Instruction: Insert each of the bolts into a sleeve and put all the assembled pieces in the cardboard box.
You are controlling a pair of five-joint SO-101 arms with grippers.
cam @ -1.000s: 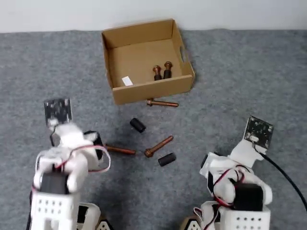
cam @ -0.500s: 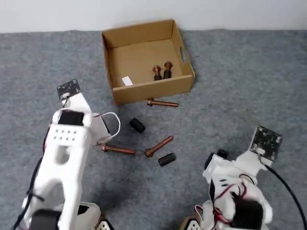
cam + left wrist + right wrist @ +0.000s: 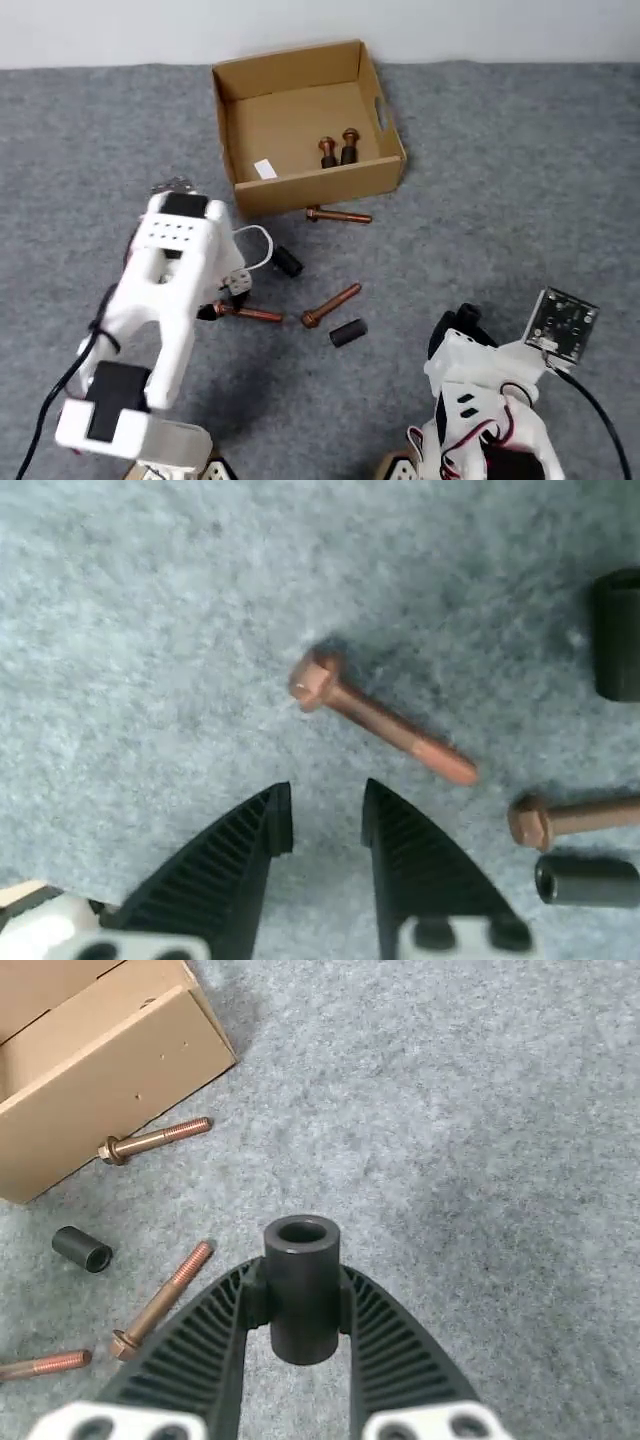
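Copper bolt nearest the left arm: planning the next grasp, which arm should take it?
Left: the left fingers, open, sit close to the copper hex-head bolt; the right fingers clamp a black cylindrical sleeve.

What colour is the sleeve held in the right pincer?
The sleeve is black; the right wrist view shows it best.

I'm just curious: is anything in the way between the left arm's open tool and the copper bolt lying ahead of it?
Nothing visible does. The left tool is open, and just bare carpet lies between its tips and the bolt.
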